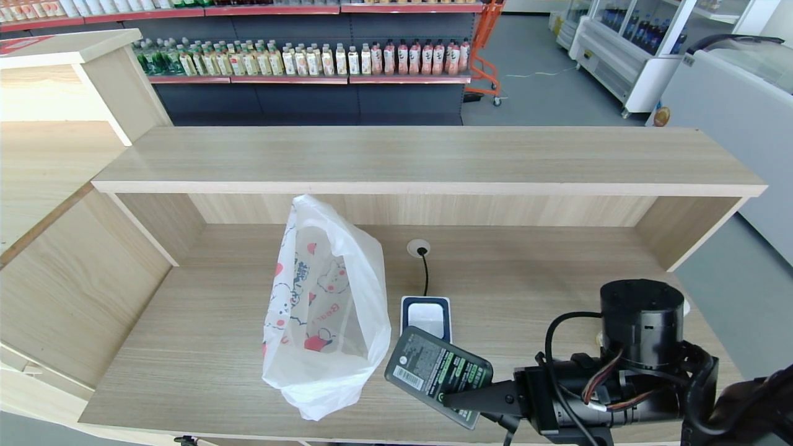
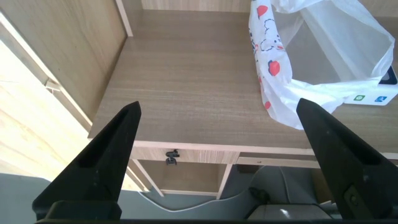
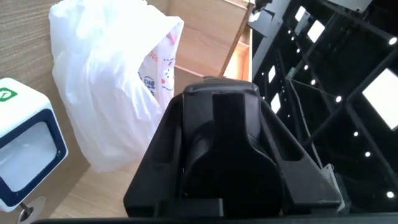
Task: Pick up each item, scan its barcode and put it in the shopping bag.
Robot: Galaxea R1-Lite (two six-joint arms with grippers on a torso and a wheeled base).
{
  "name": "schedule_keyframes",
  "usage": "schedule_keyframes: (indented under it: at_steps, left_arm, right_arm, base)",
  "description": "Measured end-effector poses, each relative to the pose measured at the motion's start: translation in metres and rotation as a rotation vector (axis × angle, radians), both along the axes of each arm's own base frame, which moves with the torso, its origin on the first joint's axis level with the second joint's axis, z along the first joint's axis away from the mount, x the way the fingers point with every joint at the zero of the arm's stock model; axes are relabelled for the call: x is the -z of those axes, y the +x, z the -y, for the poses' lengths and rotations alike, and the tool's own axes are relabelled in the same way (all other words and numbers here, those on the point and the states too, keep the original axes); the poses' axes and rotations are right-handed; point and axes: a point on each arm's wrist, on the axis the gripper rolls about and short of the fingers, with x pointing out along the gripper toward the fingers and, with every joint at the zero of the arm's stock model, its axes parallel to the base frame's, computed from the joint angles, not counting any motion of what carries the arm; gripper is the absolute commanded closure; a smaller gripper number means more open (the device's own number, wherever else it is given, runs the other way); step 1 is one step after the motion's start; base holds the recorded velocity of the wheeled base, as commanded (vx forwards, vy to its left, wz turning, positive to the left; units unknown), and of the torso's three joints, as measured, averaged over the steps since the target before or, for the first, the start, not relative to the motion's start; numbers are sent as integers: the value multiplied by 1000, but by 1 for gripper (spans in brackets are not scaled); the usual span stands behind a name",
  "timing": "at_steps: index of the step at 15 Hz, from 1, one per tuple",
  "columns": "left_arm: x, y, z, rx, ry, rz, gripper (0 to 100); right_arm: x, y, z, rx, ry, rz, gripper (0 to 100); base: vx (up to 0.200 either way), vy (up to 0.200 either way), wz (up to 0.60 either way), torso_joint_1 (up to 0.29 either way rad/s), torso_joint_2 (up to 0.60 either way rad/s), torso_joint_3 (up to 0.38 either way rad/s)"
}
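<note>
Over the worktop's [image 2: 186, 81] front edge, left claw [image 2: 219, 106] spread wide, gripping nothing. To the right, right claw [image 1: 460, 400] clamped on the near corner of a dark green packet [image 1: 433, 370]. Tilted, barcode up, over the scanner [image 1: 426, 317], just beside the shopping bag [image 1: 325, 310].

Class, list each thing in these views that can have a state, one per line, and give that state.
shopping bag: upright on the counter, mouth open
dark packet: gripped, lifted, tilted, barcode label facing up
scanner: resting on the counter, cable attached
right gripper: shut on the dark packet
left gripper: open, holding nothing
</note>
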Motion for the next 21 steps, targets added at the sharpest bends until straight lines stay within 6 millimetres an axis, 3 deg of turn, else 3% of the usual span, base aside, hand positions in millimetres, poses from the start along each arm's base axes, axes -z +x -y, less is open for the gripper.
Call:
schedule_keyframes:
  at_steps: [5, 7, 10, 13, 14, 18, 21]
  left_arm:
    - [0, 0, 0, 0, 0, 0, 0]
    - [0, 0, 0, 0, 0, 0, 0]
    - [0, 0, 0, 0, 0, 0, 0]
    - [0, 0, 0, 0, 0, 0, 0]
    - [0, 0, 0, 0, 0, 0, 0]
    - [0, 0, 0, 0, 0, 0, 0]
    - [0, 0, 0, 0, 0, 0, 0]
  right_arm:
    - [-5, -1, -2, 25, 22, -104, 100]
    - [-25, 4, -9, 97, 109, -233, 100]
    - [-60, 1, -5, 356, 342, -614, 100]
    - [-88, -11, 20, 504, 637, -962, 100]
    - [-91, -12, 33, 539, 715, -1075, 100]
    - [-79, -10, 76, 698, 1041, -1801, 100]
    - [-72, -4, 86, 704, 1277, -2304, 100]
  base:
    - [0, 0, 0, 0, 0, 0]
    - [0, 0, 0, 0, 0, 0]
    - [0, 0, 0, 0, 0, 0]
    - [0, 0, 0, 0, 0, 0]
    - [0, 0, 0, 0, 0, 0]
    - [0, 0, 0, 0, 0, 0]
    - [0, 0, 0, 0, 0, 0]
